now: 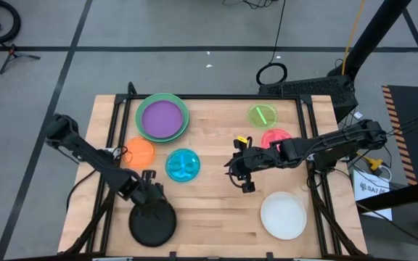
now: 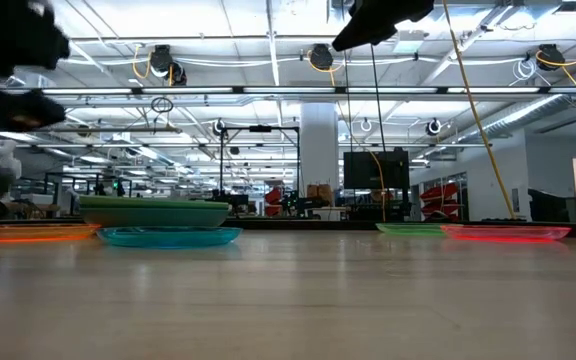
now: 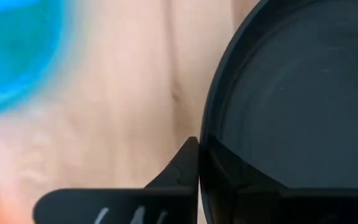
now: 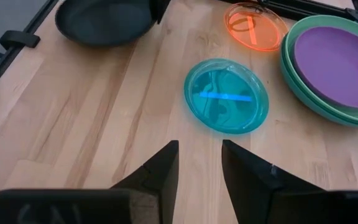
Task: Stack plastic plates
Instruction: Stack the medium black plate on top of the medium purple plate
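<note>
The black plate (image 1: 152,223) is at the table's near left, with my left gripper (image 1: 149,191) shut on its far rim. A purple plate (image 1: 161,117) rests in larger green plates (image 1: 182,109) at the far left. The orange plate (image 1: 139,151) and the teal-blue plate (image 1: 183,164) lie flat nearer the middle. The lime plate (image 1: 263,114) and pink plate (image 1: 276,138) lie on the right, and the white plate (image 1: 283,214) near right. My right gripper (image 1: 242,171) is open and hovers over bare wood right of the teal-blue plate (image 4: 227,94). My left gripper holds the black plate by its rim (image 3: 205,155) on the plate's far side. One finger (image 3: 180,167) lies against the outside of the rim; the other lies inside it. Whether the plate is lifted off the table or rests on it, I cannot tell.
Bare wood runs down the middle of the table (image 1: 216,210) between the black and white plates. Black rails line the table's left and right sides. Cables and a stand lie on the floor beyond the far edge.
</note>
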